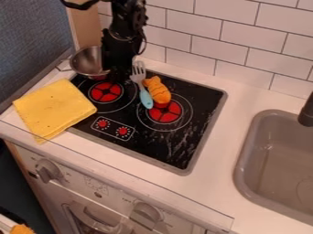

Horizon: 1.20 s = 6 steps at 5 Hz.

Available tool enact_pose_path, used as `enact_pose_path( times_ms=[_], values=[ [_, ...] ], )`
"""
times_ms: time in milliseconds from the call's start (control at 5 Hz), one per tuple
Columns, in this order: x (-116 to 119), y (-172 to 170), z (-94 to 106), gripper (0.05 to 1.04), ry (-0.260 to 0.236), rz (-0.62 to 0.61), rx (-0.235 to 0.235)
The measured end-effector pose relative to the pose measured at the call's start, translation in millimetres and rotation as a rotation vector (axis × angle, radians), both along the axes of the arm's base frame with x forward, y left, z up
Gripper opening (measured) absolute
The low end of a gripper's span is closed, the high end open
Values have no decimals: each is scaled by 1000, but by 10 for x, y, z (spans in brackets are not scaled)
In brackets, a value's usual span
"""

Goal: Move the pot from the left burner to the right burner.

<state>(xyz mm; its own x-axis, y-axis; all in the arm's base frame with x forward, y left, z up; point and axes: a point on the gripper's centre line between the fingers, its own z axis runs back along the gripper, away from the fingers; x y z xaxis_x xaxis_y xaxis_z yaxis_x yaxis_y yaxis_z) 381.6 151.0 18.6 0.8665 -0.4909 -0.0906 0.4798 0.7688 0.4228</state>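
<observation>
Pincer point(112, 75) at pot point(87, 61), handle point(62, 66) (thin) pointing left

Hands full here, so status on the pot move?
Gripper beside pot. Pot behind left burner. Orange food and fork overlapping right burner.

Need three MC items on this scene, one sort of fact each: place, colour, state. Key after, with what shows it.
1. Where is the metal pot?
A. In the sink
B. Near the back-left corner of the cooktop
C. In front of the oven knobs

2. What colour is the handle of the fork?
A. Light blue
B. Red
C. Yellow

3. How is the cloth lying?
A. Rolled into a tube
B. Crumpled into a ball
C. Laid out flat

Key:
1. B: the pot shows behind the left burner, toward the wall.
2. A: light blue below the metal tines.
3. C: its broad yellow face lies level, corners spread.
</observation>
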Motion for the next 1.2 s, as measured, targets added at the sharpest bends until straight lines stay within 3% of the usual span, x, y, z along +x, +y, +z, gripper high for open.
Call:
enact_pose_path(
  times_ms=[200, 600, 800, 1000, 1200],
  values=[
    [-8, -11, 4, 259, 7, 6, 3],
    [-66, -11, 36, 104, 17, 11, 25],
    [-95, 23, 70, 74, 32, 18, 61],
    [-87, 41, 206, 73, 15, 28, 103],
    [-91, 41, 246, 73, 16, 27, 112]
  ],
)
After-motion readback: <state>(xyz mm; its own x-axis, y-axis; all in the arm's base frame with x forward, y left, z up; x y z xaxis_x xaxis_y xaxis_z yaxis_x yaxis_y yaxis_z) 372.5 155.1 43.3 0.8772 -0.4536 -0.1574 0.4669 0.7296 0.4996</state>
